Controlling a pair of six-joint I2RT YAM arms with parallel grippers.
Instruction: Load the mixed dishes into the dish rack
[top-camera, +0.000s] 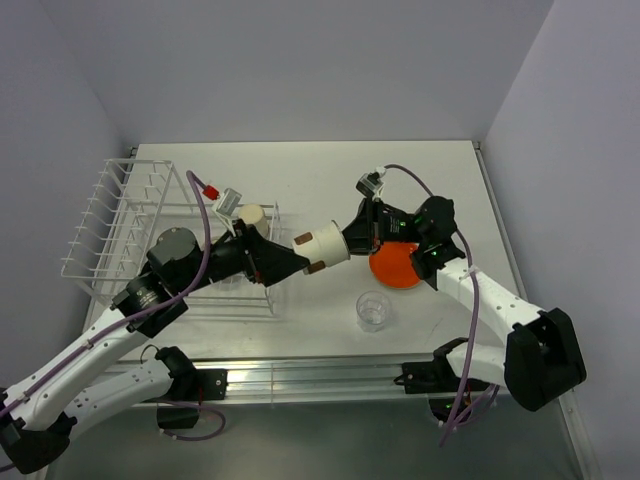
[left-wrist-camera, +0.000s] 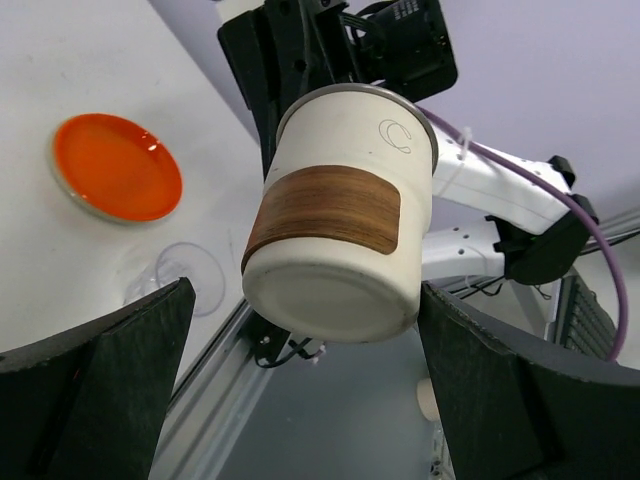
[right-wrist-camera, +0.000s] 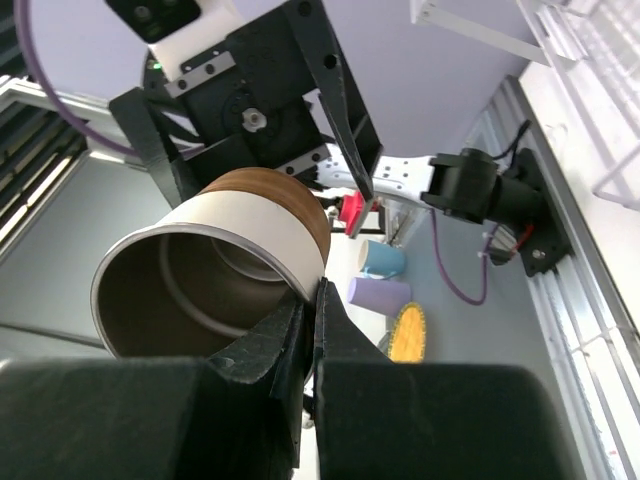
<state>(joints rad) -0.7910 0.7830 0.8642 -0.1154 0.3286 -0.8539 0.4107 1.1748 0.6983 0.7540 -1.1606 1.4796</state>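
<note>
The rack (top-camera: 120, 225) fills the left of the table (top-camera: 300, 165), with a second cup (top-camera: 251, 216) standing in its basket end. Just right of the rack, the left gripper (top-camera: 298, 258) is spread wide. Its fingers (left-wrist-camera: 110, 380) flank the base of the cup (top-camera: 325, 246), which hangs on its side in the air with its base toward the rack. The left finger stands clear of the cup. The right one is just beside the wall, and whether it touches cannot be told. Farther from the rack, the right gripper (right-wrist-camera: 315, 300) is pinched on the cup's rim, one finger inside and one outside.

This looks like a handover. The left fingers should close squarely around the cup's body and hold firm before the right lets go, or the cup may drop. The plate (top-camera: 395, 265) and glass (top-camera: 373, 310) sit on the table, farthest right of the rack.
</note>
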